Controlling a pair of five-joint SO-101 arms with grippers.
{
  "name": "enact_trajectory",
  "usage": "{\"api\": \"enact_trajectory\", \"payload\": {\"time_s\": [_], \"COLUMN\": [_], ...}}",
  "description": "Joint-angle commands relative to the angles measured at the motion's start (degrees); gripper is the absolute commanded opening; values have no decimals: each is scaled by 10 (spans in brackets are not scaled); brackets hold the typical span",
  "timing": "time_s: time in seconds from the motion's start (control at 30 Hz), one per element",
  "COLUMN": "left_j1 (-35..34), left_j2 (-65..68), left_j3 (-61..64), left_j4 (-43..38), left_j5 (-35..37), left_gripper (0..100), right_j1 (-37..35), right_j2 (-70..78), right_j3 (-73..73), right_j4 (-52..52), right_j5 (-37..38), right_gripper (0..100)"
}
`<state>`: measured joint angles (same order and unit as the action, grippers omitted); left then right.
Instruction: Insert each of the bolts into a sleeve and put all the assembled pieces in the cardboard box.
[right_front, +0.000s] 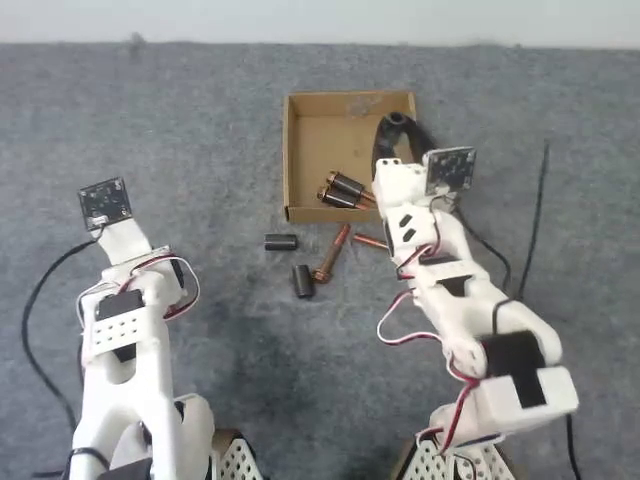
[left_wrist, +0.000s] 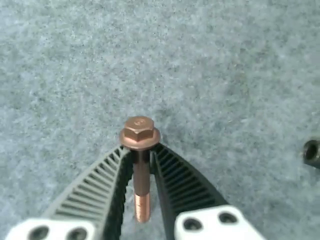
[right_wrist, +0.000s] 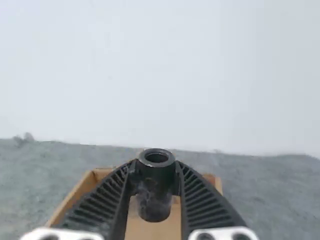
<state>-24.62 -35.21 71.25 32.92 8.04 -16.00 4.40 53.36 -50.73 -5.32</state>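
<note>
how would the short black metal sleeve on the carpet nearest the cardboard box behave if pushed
Lying on its side, the short black metal sleeve would probably roll, though the grey carpet should slow it. It looks rigid and heavy for its size.

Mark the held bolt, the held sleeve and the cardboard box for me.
bolt (left_wrist: 142, 172), left wrist view, middle of the shank.
sleeve (right_wrist: 155, 187), right wrist view, its black side wall.
cardboard box (right_front: 325, 145), high view, bare floor inside.

Grey carpet (right_front: 250, 380), white wall (right_front: 320, 20)
</note>
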Motion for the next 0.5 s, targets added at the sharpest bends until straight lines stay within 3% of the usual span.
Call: {"api": "enact_trajectory", "payload": {"time_s": [0.0,0.47], "left_j1": [4,12], "left_j2": [-25,-25], "left_j3": [-5,-5], "left_j4": [-19,-20], "left_j5": [3,3], "left_gripper": [13,13], "right_j1": [-7,-56], "right_j2": [7,15], "right_j3": [-34,141], "right_j4": [-64,-212], "right_j5": [-4,-4], "right_gripper": [49,48]}}
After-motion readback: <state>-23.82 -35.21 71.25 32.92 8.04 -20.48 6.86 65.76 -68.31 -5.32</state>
